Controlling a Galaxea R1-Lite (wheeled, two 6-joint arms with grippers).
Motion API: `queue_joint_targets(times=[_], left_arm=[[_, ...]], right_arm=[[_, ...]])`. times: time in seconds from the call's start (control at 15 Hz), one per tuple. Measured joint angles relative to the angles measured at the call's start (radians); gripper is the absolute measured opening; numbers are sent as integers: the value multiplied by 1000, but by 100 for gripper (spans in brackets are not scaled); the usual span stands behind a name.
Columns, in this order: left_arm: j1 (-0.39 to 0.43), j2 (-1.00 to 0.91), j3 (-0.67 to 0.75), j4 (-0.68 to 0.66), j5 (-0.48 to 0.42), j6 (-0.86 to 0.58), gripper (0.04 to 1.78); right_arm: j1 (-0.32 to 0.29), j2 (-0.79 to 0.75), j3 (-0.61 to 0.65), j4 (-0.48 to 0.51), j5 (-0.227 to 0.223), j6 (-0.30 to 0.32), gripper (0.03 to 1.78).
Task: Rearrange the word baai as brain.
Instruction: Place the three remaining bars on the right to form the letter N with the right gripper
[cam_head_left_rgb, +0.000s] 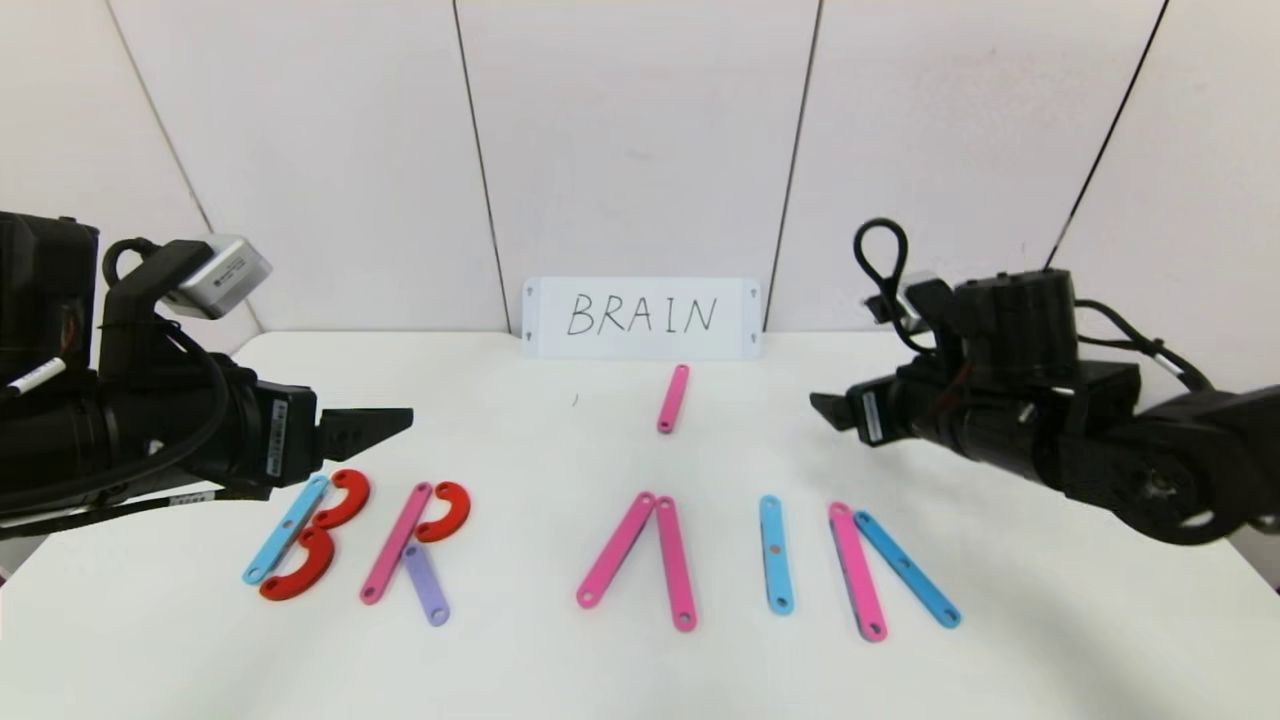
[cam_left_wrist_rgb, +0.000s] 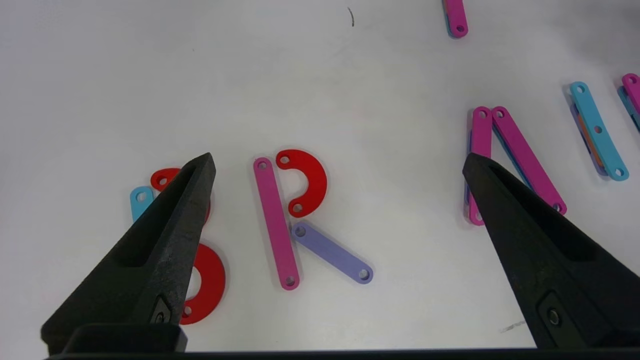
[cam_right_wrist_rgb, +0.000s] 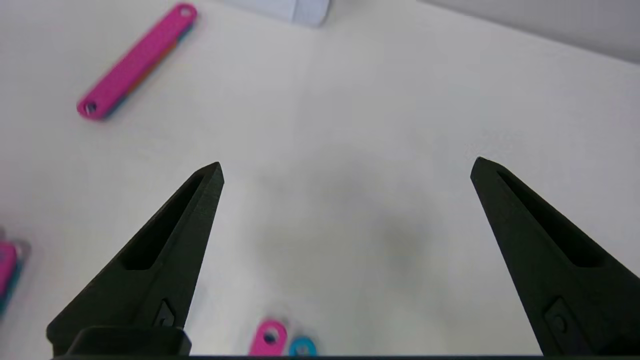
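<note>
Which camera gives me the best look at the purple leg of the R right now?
Left wrist view: the purple strip lies whole and close, both end holes visible, slanting away from the pink strip. The head view shows it whole too, but farther off. The right wrist view does not show it.

Pink, blue, purple strips (cam_head_left_rgb: 675, 398); red arcs (cam_head_left_rgb: 445, 512)
</note>
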Motion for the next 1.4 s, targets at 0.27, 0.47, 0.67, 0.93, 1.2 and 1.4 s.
queue_joint_targets(times=[0.27,0.47,0.67,0.93,1.2,1.4], left_arm=[[3,-3,-1,0,0,0,173],[17,-3,-1,0,0,18,173],[28,-2,-1,0,-5,24,173],[31,0,-1,0,-5,25,173],[30,2,0,0,-5,26,173],[30,2,0,0,-4,26,173]], right_arm=[[94,130,-234,119,-77,83,173],[124,221,-336,132,-87,97,173],[150,309,-400,153,-102,112,173],[172,418,-491,165,-174,140,173],[195,486,-594,241,-243,224,173],[204,505,-664,313,-266,285,173]])
